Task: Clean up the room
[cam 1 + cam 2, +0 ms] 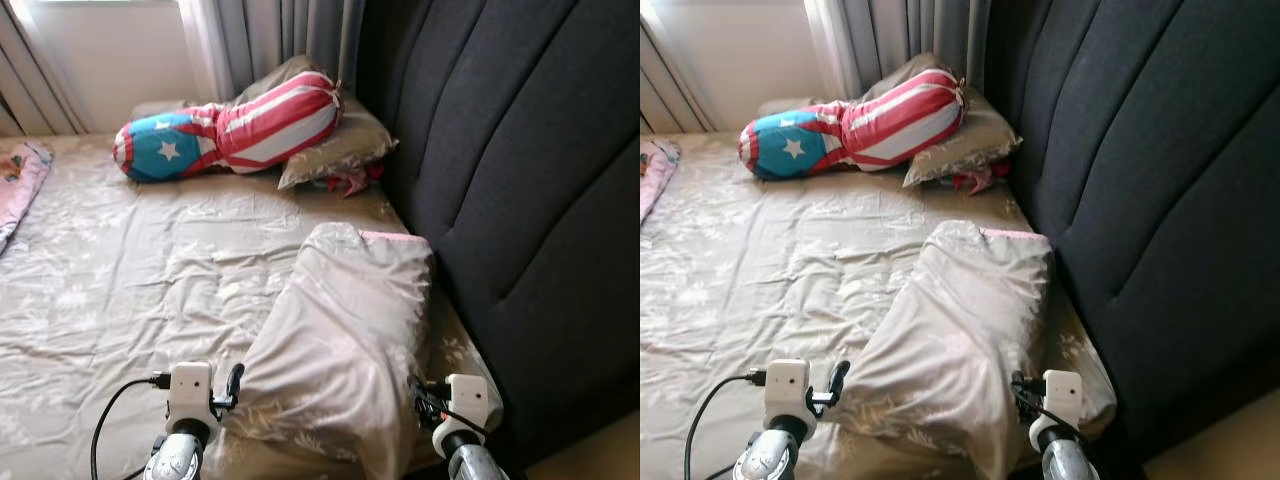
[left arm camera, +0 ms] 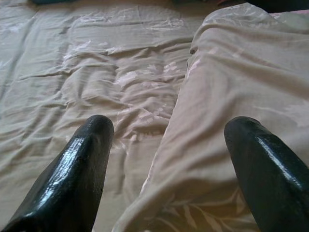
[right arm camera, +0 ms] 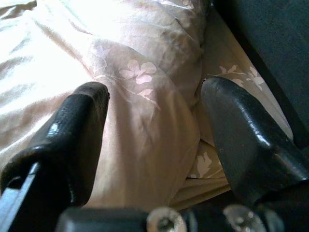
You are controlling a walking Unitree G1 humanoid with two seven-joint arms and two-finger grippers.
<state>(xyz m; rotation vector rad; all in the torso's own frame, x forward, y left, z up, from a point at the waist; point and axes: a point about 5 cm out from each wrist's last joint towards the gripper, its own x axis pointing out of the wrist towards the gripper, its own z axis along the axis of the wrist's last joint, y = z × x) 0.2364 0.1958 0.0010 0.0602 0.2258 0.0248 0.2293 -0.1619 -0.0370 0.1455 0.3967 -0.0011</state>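
So, pillow-straightening step: beige pillow (image 1: pixel 345 330) lies crooked on bed (image 1: pixel 120 290), near headboard (image 1: pixel 520 200) at 3 o'clock. Left tool (image 2: pixel 166 159) spread wide over pillow's near edge; right tool (image 3: pixel 154 140) spread, straddling its corner. Next, guessing: both pinch fabric, lift.

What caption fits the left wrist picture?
Open left gripper straddling the edge of a beige pillow on the bedsheet.

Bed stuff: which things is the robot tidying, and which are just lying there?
Being tidied:
beige pillow
left gripper, open at its edge
right gripper, open around its corner

Just lying about:
striped star bolster
grey pillow
pink blanket
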